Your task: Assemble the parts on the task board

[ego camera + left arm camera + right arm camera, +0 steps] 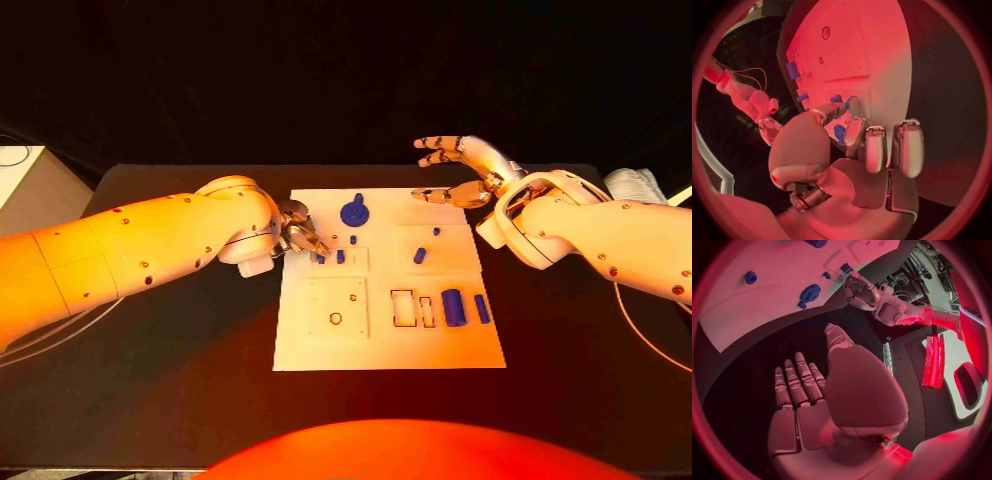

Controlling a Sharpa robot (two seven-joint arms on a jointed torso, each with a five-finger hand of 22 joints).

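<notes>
On the black table (173,380) lies the white task board (389,345), a long plate running from near to far in the middle. Its far left part carries a round blue part with a small stem (355,213). To the right of that, a recessed square (437,247) holds a short blue peg (420,256) and a tiny blue dot (437,231). On the left side of the board's middle, a smaller recess holds two little blue parts (330,257), with another blue dot (353,240) just beyond them. Nearer, a left panel (336,308) shows a small ring-shaped hole, and to its right are two narrow rectangular slots (415,307). Beside the slots lie a thick blue cylinder (454,307) and a thinner blue rod (482,308), side by side.

The left hand (300,232) reaches in over the board's left edge, its fingertips (854,131) bent down above the two small blue parts; whether it actually grips one cannot be told. The right hand (464,172) hovers off the board's far right corner, fingers spread and slightly curled, holding nothing; in the right wrist view its fingers (795,385) lie straight and parted above bare table.
</notes>
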